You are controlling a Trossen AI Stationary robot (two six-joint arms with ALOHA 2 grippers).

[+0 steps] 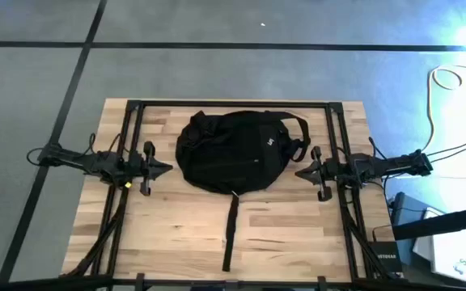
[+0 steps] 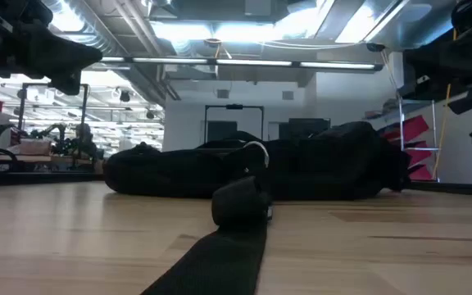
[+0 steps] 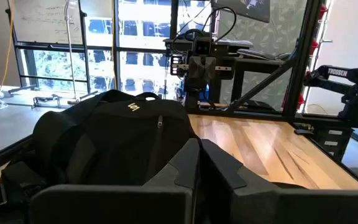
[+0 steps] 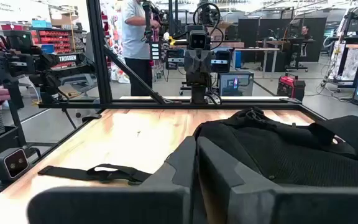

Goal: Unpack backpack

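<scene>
Seen from overhead, my left gripper (image 1: 167, 168) and right gripper (image 1: 298, 172) hung clenched and empty, with the backpack (image 1: 235, 149) lying shut between them, just off each tip. From table height, a loose strap (image 2: 224, 246) ran from the pack toward the lens. Past my left wrist fingers (image 3: 185, 163), the pack's zipper (image 3: 159, 124) showed straight ahead, unopened. Past my right wrist, a person (image 4: 135, 37) stood beyond the table (image 4: 142, 134). I judged the limp fabric might slide or bunch under a one-sided pull, or the strap might snag.
</scene>
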